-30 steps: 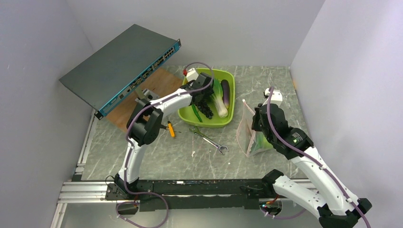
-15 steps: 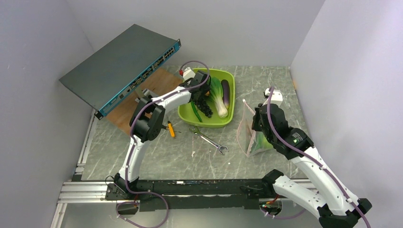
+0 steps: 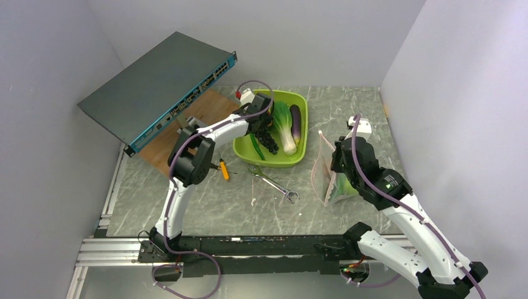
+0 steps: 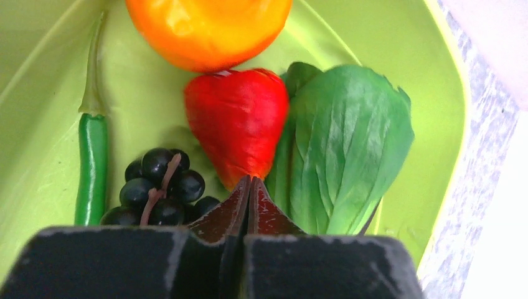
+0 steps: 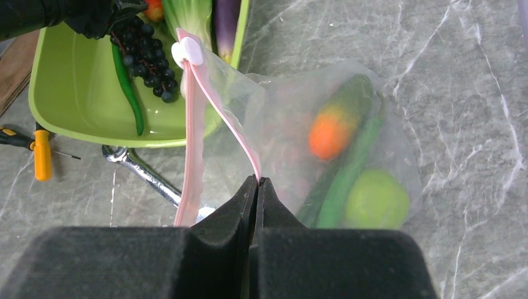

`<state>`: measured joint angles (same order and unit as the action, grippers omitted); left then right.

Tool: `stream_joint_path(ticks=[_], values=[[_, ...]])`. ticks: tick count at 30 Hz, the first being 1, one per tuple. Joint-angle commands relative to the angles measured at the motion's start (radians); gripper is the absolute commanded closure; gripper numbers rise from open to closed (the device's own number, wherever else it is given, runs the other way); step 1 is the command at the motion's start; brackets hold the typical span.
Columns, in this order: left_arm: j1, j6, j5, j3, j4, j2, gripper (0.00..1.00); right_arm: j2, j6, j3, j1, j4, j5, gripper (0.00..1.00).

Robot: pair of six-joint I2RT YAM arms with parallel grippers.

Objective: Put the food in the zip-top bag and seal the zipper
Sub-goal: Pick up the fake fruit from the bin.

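Observation:
The lime-green tub (image 3: 292, 159) holds an orange (image 4: 208, 28), a red tomato (image 4: 233, 118), bok choy (image 4: 348, 143), dark grapes (image 4: 159, 190), a thin green pepper (image 4: 92, 162) and an eggplant (image 3: 296, 121). My left gripper (image 4: 250, 180) is shut inside the tub, its tips touching the tomato's pointed end; I cannot tell whether anything is pinched. My right gripper (image 5: 257, 180) is shut on the pink zipper (image 5: 193, 124) of the clear zip-top bag (image 5: 292, 112), holding its mouth up and open. Inside the bag lie an orange piece (image 5: 330, 134), a cucumber (image 5: 348, 174) and a round green fruit (image 5: 377, 199).
A silver wrench (image 3: 274, 182) and an orange-handled tool (image 3: 223, 169) lie on the marble table in front of the tub. A dark network switch (image 3: 155, 81) leans over a wooden board (image 3: 205, 112) at the back left. White walls close in both sides.
My left gripper has gone from open to shut inside the tub and shifted slightly down and to the left. The right arm and the bag have stayed still.

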<state>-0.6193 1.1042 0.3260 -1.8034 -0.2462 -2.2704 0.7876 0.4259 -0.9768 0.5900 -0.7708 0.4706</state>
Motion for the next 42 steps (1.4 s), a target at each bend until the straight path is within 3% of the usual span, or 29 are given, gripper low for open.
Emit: stream_joint_path(ticks=[1, 8, 12, 17, 23, 30, 42], values=[[-0.001, -0.062, -0.042, 0.036, 0.039, 0.143, 0.99, -0.017, -0.011, -0.028, 0.004, -0.004, 0.008, 1.0], [-0.006, -0.11, -0.081, 0.155, 0.055, 0.275, 1.0, -0.03, -0.01, -0.029, 0.003, 0.004, -0.008, 1.0], [-0.004, -0.132, -0.097, 0.138, 0.071, 0.245, 0.68, -0.036, -0.008, -0.028, 0.003, 0.004, -0.013, 1.0], [-0.001, -0.166, -0.09, 0.006, 0.033, 0.142, 0.47, -0.043, -0.002, -0.033, 0.003, -0.005, 0.006, 1.0], [0.0, -0.239, 0.029, -0.133, -0.007, 0.046, 0.32, -0.034, -0.012, -0.029, 0.004, -0.017, 0.019, 1.0], [0.002, -0.324, 0.161, -0.153, 0.012, -0.017, 0.17, -0.014, -0.009, -0.019, 0.002, -0.01, 0.023, 1.0], [0.029, -0.265, 0.118, -0.213, 0.038, -0.128, 0.24, 0.028, -0.004, -0.031, 0.003, -0.012, 0.041, 1.0]])
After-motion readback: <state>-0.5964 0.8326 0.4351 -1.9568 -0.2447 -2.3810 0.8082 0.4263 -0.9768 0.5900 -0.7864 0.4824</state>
